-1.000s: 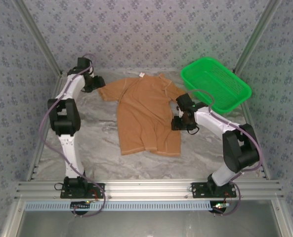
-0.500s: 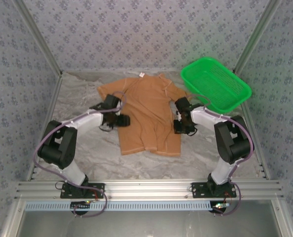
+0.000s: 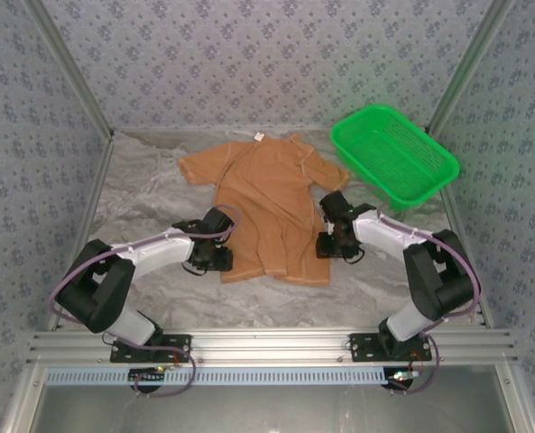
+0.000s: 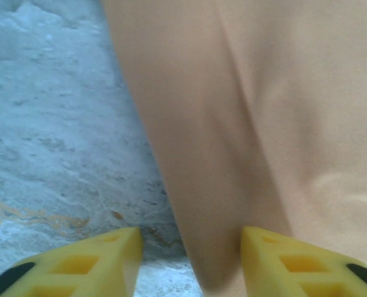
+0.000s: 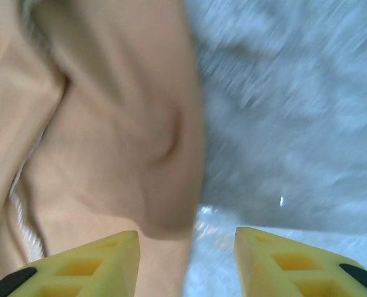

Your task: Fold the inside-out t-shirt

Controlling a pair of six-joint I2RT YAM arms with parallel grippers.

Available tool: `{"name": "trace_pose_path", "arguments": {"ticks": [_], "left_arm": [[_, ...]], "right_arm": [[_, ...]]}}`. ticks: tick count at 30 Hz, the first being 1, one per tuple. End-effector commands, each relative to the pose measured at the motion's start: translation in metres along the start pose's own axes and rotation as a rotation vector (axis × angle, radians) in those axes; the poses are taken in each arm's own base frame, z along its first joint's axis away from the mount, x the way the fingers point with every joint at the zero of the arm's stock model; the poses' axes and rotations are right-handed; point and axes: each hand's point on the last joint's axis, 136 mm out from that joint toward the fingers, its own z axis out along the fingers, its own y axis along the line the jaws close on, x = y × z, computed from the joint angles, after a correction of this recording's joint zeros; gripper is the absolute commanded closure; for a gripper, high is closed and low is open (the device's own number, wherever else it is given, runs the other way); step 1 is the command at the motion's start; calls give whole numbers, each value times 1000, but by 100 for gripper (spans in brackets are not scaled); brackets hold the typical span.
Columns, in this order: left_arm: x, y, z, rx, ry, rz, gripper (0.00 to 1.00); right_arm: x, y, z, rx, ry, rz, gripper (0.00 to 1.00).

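Soft, wrinkly orange-tan t-shirt [image 3: 272,207] (small white neck label [image 3: 259,137], unreadable) lies on the marbled tabletop [image 3: 150,194]. The left end effector [image 4: 190,240] and right end effector [image 5: 186,240] both have their fingers apart at its side edges.

The orange-tan t-shirt [image 3: 272,212] lies spread flat and wrinkled, collar at the far end.

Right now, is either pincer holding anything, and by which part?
Nothing is gripped. The left pincer and right pincer both stand open, each poised at a side edge of the t-shirt, with cloth showing between the fingers but not pinched.
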Motion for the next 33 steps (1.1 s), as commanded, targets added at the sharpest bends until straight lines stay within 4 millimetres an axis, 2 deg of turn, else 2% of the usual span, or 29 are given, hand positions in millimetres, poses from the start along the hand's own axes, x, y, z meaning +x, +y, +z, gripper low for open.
{"name": "trace_pose_path", "arguments": {"ticks": [1, 4, 8, 13, 18, 23, 24, 25, 26, 27, 29, 31, 33], "left_arm": [[8, 0, 10, 4, 19, -9, 63], [12, 4, 15, -9, 25, -3, 80], [18, 18, 21, -52, 26, -12, 100], [19, 24, 19, -54, 9, -37, 100], [20, 27, 5, -53, -8, -45, 100], [24, 30, -7, -50, -17, -58, 100], [23, 29, -10, -45, -24, -52, 99], [21, 27, -14, -36, -37, -46, 87], [17, 24, -18, -28, -54, -33, 72], [13, 20, -25, -20, -79, -18, 61], [3, 9, -38, 2, -143, 28, 50], [-4, -11, -50, 61, -207, 105, 44], [-3, -46, -60, 178, -256, 265, 37]], "right_arm": [[25, 10, 10, -14, 54, 25, 54], [33, 1, 16, 36, 85, 27, 67], [23, -22, 7, 88, 52, 68, 86], [9, -43, -8, 90, 0, 124, 93], [3, -68, -20, 111, -25, 178, 95], [-4, -72, -28, 102, -46, 185, 95], [-8, -71, -29, 95, -55, 180, 95], [-13, -70, -31, 96, -76, 169, 94], [-16, -63, -33, 70, -87, 151, 93], [-18, -53, -35, 39, -96, 127, 91], [-17, -38, -38, -6, -103, 89, 85], [-12, -26, -40, -43, -100, 55, 78], [-7, -18, -41, -77, -98, 37, 72]]}}
